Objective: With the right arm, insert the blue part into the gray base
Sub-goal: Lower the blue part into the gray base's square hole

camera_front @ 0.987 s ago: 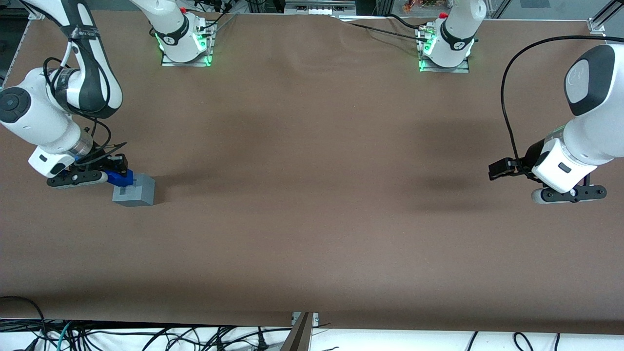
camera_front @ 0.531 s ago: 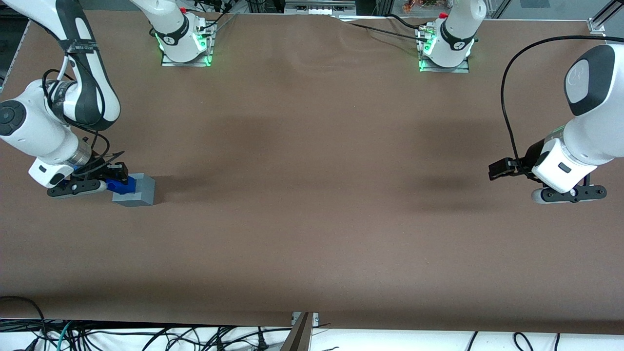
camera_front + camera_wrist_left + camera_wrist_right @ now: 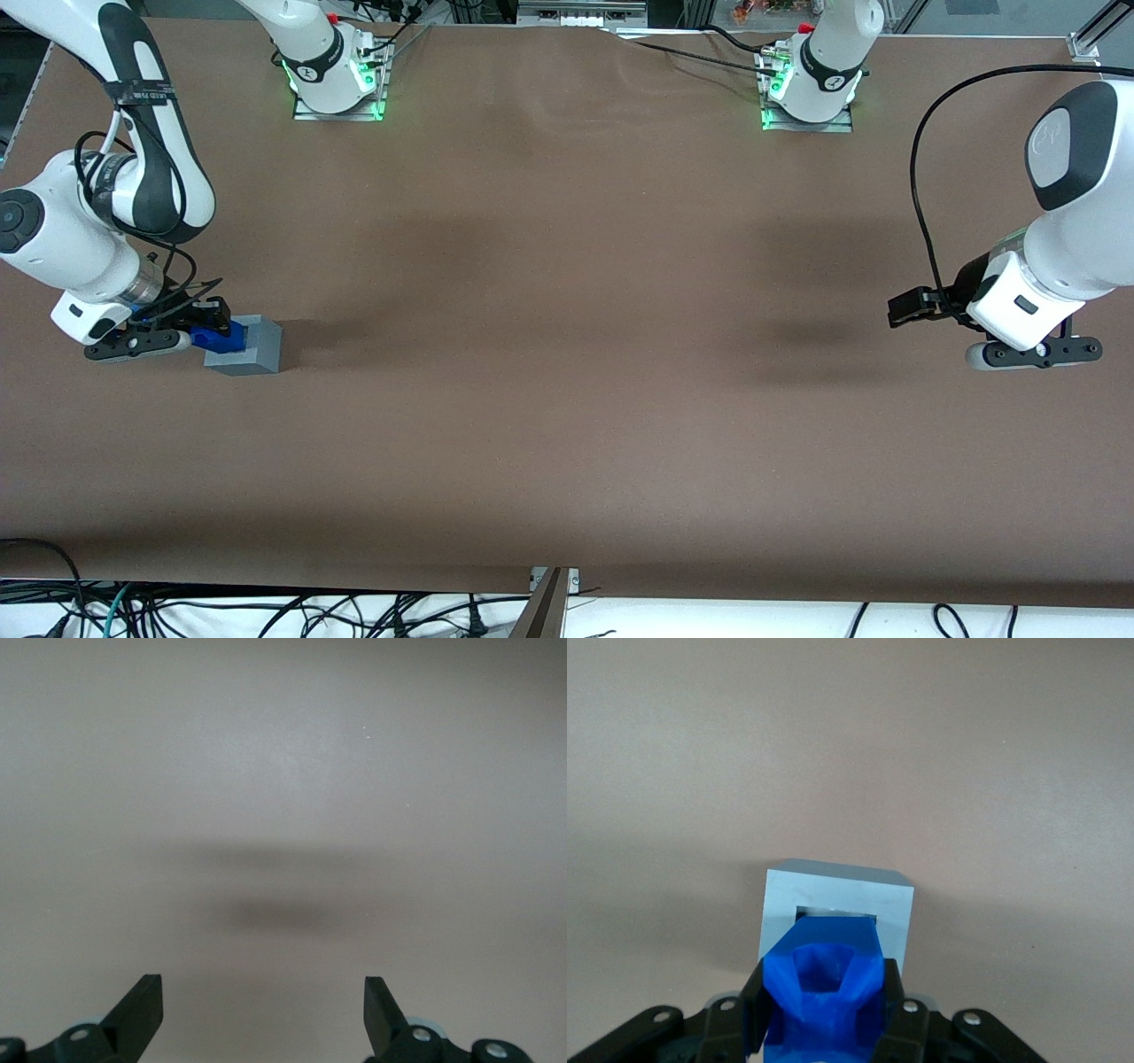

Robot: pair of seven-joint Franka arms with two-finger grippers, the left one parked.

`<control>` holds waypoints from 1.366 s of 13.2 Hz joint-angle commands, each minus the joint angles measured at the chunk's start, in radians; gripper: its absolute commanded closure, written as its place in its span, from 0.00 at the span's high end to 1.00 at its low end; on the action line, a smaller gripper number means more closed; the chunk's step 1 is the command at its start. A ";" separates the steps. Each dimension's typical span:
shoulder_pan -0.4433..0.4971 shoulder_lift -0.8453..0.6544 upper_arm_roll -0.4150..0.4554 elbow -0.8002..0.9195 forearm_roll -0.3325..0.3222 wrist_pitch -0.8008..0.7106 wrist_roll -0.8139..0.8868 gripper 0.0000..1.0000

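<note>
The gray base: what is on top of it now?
The blue part, gripped by the tool, sits over the base with its lower end at the recess. How deep it reaches inside is covered.

A brown-covered table (image 3: 567,354) fills the scene, with tangled cables (image 3: 266,611) along its near edge.

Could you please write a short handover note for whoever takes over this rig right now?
Hand: shut on the blue part, at the working arm's end of the table, low over the gray base.
Things: the gray base stands on the table; the blue part sits at its top, with its tip at the square recess.
Done: part picked up and brought to the recess.
Left: how deep it has gone in cannot be told; probably press it fully home, then open the hand and retreat.
</note>
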 commanded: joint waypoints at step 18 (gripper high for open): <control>-0.009 0.053 0.004 0.039 0.071 0.033 -0.033 0.98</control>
